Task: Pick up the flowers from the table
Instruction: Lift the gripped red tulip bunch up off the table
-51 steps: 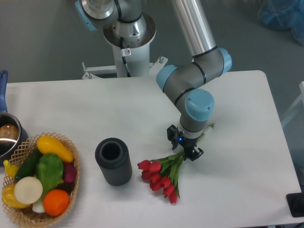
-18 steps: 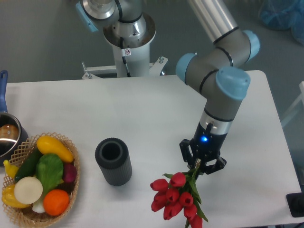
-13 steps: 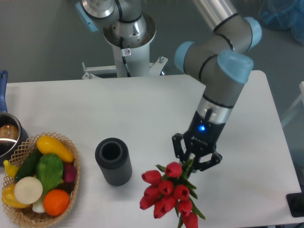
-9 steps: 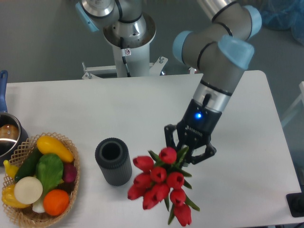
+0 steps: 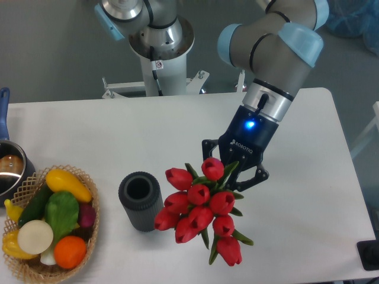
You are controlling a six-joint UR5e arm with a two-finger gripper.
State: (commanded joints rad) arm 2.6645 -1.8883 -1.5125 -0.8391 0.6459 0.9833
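Note:
The flowers (image 5: pixel 200 213), a bunch of red tulip buds with green leaves, hang in the air above the white table (image 5: pixel 296 207), buds pointing toward the camera. My gripper (image 5: pixel 234 173) is shut on their stems just behind the buds. The stems are mostly hidden by the buds and the gripper. The bunch is lifted well off the tabletop, to the right of the dark cylinder.
A dark ribbed cylindrical vase (image 5: pixel 141 200) stands left of the flowers. A wicker basket of vegetables (image 5: pixel 49 222) sits at the front left. A pot (image 5: pixel 9 168) with a blue handle is at the left edge. The robot base (image 5: pixel 160 44) is behind the table.
The gripper closed on the stems on the table, then lifted the bunch. Over the last second it has risen and shifted left, so the buds look larger and nearer the vase.

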